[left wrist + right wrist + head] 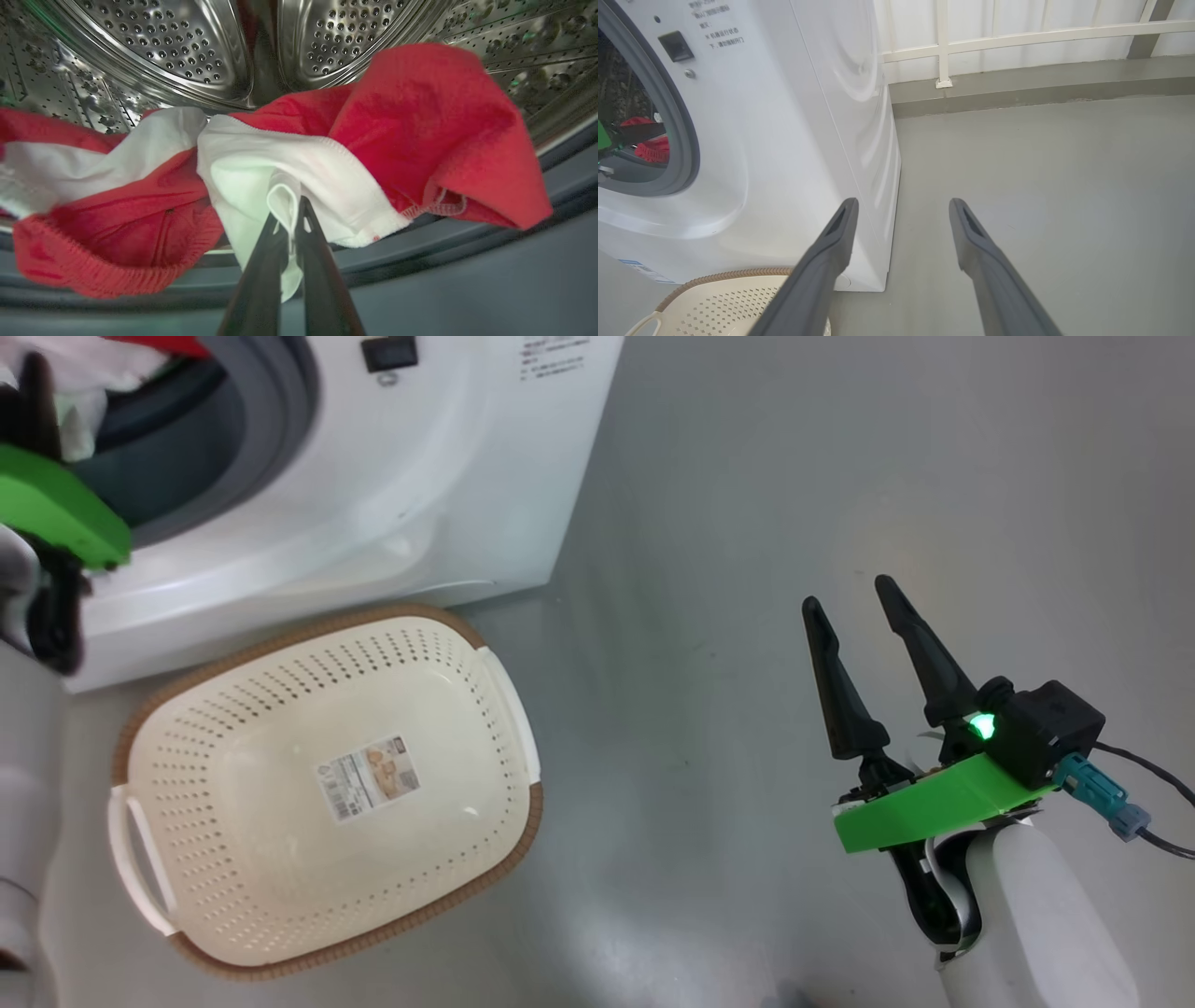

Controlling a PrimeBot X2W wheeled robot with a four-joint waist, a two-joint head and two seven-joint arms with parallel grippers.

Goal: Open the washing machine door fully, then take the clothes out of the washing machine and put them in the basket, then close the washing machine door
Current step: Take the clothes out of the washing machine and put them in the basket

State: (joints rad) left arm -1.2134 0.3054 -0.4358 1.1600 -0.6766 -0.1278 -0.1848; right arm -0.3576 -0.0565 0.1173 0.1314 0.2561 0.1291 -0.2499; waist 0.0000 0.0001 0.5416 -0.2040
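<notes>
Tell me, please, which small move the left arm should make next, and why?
Probably draw the left gripper straight back out of the perforated steel drum. It is shut on a white fold of the soft red-and-white clothes, and the cream perforated plastic basket stands empty on the grey floor in front.

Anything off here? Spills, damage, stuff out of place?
Nothing stands out. The red-and-white fabric clothes lie in the perforated steel drum of the white washing machine, the left end effector shut on a white fold. The cream perforated plastic basket sits upright on the grey floor before the machine. The right end effector hangs open, holding nothing.
</notes>
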